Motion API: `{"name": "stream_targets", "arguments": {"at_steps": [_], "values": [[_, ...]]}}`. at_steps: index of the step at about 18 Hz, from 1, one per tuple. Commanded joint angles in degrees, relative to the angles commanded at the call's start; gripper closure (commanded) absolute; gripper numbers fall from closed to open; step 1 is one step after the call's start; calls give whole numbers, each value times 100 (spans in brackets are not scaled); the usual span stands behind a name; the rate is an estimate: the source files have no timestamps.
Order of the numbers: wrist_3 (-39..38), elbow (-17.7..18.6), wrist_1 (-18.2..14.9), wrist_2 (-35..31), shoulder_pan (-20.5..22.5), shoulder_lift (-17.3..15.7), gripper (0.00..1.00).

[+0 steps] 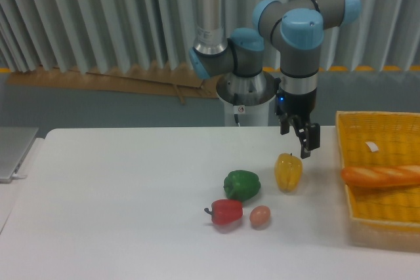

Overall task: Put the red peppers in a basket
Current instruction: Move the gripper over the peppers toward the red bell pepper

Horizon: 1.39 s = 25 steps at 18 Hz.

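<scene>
My pincer (304,143) hangs above the table (118,214), empty, just above the yellow pepper (288,171); it is open. The red pepper (227,212) lies at 7 o'clock from it, beside green pepper (241,184) and egg (260,215). The basket (387,218) is at 3 o'clock.

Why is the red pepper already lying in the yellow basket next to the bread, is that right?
Not quite. The camera view shows the red pepper on the white table, beside the green pepper and the small egg. Only the bread lies in the yellow basket.
</scene>
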<state>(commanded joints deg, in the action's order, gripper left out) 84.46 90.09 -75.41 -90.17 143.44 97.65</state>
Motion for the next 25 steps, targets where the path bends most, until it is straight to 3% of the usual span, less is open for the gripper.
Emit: {"name": "stream_targets", "arguments": {"at_steps": [11, 25], "values": [[-176, 9, 0, -26, -159, 0, 0], [-985, 9, 114, -44, -739, 149, 0]]}}
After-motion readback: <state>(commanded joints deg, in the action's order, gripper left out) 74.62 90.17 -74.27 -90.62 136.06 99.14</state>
